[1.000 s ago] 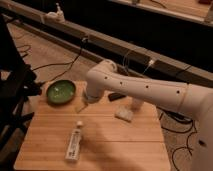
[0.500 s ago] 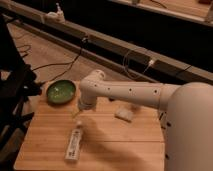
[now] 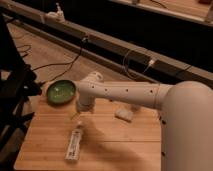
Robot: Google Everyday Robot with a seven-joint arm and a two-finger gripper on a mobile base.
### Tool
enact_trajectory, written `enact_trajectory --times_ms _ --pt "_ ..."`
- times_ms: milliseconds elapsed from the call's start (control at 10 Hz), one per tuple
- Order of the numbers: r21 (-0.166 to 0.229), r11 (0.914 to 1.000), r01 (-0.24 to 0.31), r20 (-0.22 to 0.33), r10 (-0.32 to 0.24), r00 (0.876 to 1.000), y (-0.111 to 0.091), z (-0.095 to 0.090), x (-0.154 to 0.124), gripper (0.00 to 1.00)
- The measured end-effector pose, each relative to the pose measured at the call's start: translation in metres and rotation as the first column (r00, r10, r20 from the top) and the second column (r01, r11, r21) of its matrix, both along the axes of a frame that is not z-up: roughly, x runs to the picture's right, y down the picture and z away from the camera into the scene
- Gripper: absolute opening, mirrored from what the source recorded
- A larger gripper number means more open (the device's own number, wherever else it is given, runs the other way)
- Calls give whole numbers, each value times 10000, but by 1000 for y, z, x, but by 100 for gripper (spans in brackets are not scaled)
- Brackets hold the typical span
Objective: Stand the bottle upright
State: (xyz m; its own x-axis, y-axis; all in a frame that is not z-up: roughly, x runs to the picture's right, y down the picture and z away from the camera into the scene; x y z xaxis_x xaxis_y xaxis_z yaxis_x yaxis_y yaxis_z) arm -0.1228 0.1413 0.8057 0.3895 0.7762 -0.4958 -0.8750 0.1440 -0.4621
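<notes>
The slim white bottle lies on its side on the wooden table, near the front left, its small white cap pointing toward the back. My white arm reaches in from the right and bends down over the table. My gripper hangs just above and behind the bottle's cap end, a short gap from it. It holds nothing that I can see.
A green bowl sits at the table's back left corner. A flat whitish block lies right of the arm's wrist. Black cables and a dark stand lie on the floor to the left. A long rail runs behind the table.
My arm has swung left and down, bringing the gripper from over the table's middle to just above the bottle's cap end. The bottle has not moved.
</notes>
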Motion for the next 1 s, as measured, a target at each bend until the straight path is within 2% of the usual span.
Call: enact_trajectory --times_ms 400,1000 --pt "-910 9946 496 50 -493 9988 29 5 -4 74" --pt "-1534 9846 837 286 -802 9964 50 19 -27 74"
